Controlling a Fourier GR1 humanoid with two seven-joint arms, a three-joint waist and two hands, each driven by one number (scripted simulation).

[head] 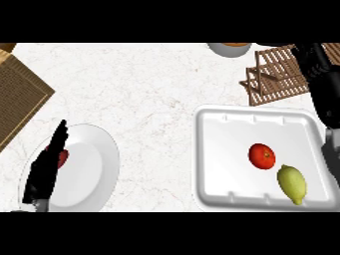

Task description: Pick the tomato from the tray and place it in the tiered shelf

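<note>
A pale marbled counter [150, 84] seen from steeply above. No writing, brand or label can be read on anything here.

At lower right sits a white tray [224, 124] with raised edges. Inside it lies the red tomato [261, 156], and just beside it, toward the tray's lower right corner, a yellow-green lemon [291, 183]. Neither is touched by a hand.

Above the tray, at upper right, stands a brown wooden slatted tiered shelf [275, 79]. The right hand [333, 92], black, rises along the right edge, beside the shelf and above the tray's corner; whether its fingers are open or curled cannot be told, and it holds nothing visible.

At lower left is a white plate [91, 169]. The left hand [44, 172] shows edge-on over its left side, fingers straight and pointing up, holding nothing. A small red thing [63, 158] peeks out on the plate just beside the hand.

A woven basket [7, 99] fills the left edge, and a bowl [230, 48] is partly visible at top.
</note>
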